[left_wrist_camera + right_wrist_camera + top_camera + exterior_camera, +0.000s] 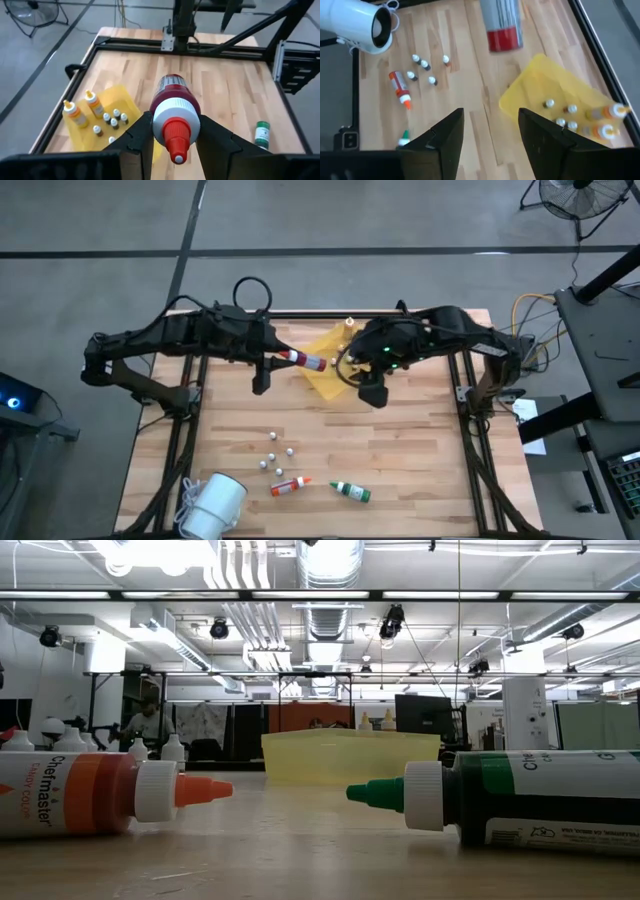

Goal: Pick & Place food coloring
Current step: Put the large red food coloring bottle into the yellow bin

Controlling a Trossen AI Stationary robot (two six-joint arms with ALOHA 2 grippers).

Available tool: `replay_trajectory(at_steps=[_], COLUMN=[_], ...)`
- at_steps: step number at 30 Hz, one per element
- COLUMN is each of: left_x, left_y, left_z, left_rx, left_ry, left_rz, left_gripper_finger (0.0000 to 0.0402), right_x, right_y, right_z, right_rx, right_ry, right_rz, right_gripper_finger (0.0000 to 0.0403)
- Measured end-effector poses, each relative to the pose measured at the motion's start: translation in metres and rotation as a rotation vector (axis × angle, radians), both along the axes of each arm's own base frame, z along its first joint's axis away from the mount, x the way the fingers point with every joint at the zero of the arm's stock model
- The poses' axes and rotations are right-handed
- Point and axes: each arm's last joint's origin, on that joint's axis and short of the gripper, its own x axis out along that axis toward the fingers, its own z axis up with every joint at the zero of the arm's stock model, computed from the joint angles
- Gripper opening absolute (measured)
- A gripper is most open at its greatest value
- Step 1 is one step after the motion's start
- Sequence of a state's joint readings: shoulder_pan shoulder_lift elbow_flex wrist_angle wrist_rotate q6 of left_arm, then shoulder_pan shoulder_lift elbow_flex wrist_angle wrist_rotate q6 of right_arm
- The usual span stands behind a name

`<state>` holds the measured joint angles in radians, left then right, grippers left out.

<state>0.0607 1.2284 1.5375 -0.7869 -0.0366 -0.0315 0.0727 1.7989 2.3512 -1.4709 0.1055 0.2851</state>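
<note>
My left gripper is shut on a red food coloring bottle, held above the table beside the yellow tray. The bottle's grey label and red base also show in the right wrist view. My right gripper hangs open above the tray's near right side, nothing between its fingers. An orange-capped bottle and a green-capped bottle lie on their sides near the front edge. Two yellow bottles stand in the tray. My left gripper pinches the red bottle at its white collar, just behind the red pointed cap, between the two fingers. The fingers come from the table's left, slanting a little down, along the bottle. The cap points back at the wrist; the body sticks out past the fingertips, clear of the table.
Several small white-capped bottles stand on the wood in the near middle, more small pieces in the tray. A white cup-like thing lies on its side at the front left corner. Metal frame rails run along both table sides.
</note>
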Motion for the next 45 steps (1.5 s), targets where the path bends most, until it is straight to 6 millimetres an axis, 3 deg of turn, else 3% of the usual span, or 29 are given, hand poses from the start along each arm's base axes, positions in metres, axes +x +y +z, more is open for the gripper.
replay_trajectory(at_steps=[8, 18, 23, 35, 45], left_x=[0.007, 0.025, 0.041, 0.085, 0.116], left_y=[0.014, 0.036, 0.046, 0.076, 0.097], left_z=[-0.007, -0.032, -0.035, -0.039, -0.060], left_rx=[-0.007, -0.104, -0.138, -0.147, -0.154], left_ry=[0.037, 0.193, 0.224, 0.427, 0.592], left_rz=[0.055, 0.090, 0.083, 0.108, 0.153], left_gripper_finger=[0.0099, 0.0099, 0.0099, 0.0099, 0.0099], right_x=[-0.045, -0.098, -0.106, -0.102, -0.104], right_y=[-0.005, -0.012, -0.013, -0.013, -0.013], right_z=[0.022, 0.053, 0.056, 0.054, 0.055], right_rx=[-0.028, -0.075, -0.072, -0.095, -0.110], right_ry=[-0.014, -0.160, -0.179, -0.160, -0.161], right_rz=[-0.065, -0.180, -0.184, -0.160, -0.144], right_gripper_finger=[0.0173, 0.0171, 0.0170, 0.0168, 0.0165])
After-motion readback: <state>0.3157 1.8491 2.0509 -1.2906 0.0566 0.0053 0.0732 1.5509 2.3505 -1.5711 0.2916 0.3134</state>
